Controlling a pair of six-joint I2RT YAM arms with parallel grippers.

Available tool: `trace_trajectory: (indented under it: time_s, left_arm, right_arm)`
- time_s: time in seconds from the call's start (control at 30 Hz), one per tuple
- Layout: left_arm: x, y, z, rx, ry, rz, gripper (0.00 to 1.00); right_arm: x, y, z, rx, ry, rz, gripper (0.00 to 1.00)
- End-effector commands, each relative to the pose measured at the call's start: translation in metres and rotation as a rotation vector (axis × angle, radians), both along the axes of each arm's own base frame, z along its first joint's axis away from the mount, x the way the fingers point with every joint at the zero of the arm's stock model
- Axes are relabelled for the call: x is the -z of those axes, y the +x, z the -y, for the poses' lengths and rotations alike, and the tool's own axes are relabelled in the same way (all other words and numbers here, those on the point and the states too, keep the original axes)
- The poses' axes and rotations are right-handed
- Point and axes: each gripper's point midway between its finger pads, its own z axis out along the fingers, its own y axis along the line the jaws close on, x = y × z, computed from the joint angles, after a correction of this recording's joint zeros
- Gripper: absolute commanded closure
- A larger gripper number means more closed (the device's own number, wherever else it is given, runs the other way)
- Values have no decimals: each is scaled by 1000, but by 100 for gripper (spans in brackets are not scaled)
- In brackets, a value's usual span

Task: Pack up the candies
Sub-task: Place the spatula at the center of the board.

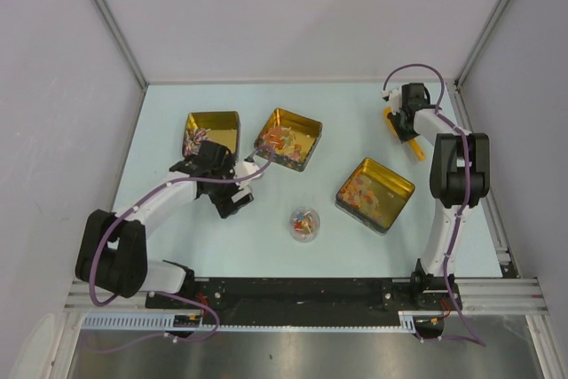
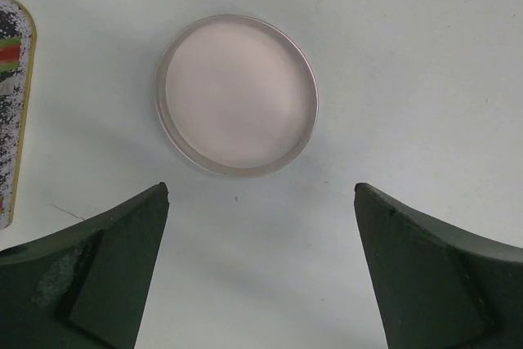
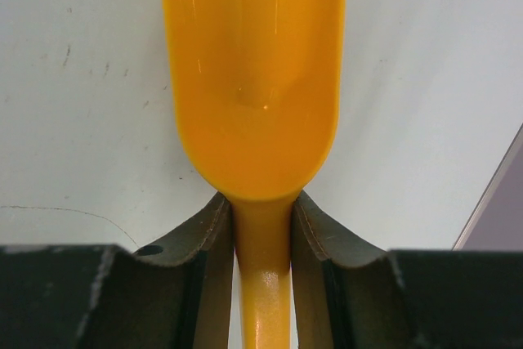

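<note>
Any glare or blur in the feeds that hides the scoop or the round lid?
Right wrist: orange scoop sharp, only thin glare streaks on its bowl. Left wrist: round translucent lid slightly soft, faint shadow at its lower edge, no glare. Top external: even light; gold tins shine, candies too small to resolve singly.

Table [image 1: 266, 259]: plain pale blue-green. Tins [image 1: 392, 182]: gold inside, dark walls; one wall [image 2: 12, 96] speckled black on white with red and green bands. Candies [image 1: 282, 141]: red, orange, yellow, white mix. Scoop [image 3: 253, 79]: glossy yellow-orange. Round lid [image 2: 237, 94]: clear rim, pale pink. Arm cables [image 1: 415, 66]: purple. Left gripper [image 2: 261, 190]: fingers [image 2: 90, 284] dark green-black.
</note>
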Motion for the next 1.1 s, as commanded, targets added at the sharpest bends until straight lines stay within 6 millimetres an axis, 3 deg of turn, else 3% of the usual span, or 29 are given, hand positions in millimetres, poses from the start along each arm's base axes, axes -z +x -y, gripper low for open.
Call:
trace_trajectory:
  time_s: [0.0,0.3,0.43,0.77,0.93,1.07]
  left_arm:
    - [-5,8,7,49,0,73,0]
    - [15,14,11,75,93,107,3]
    - [25,14,9,84,131,91,15]
    - [39,2,15,134,148,45,30]
    - [48,-6,17,162,160,14,47]
    - [51,-12,18,174,161,-13,57]
  right_arm:
    - [29,-20,10,31,32,-100,95]
    - [40,-28,10,31,56,-140,92]
    - [44,-31,9,28,62,-156,91]
    - [44,-32,7,24,84,-158,84]
    - [31,-31,3,13,109,-140,77]
    - [7,-27,2,10,116,-97,72]
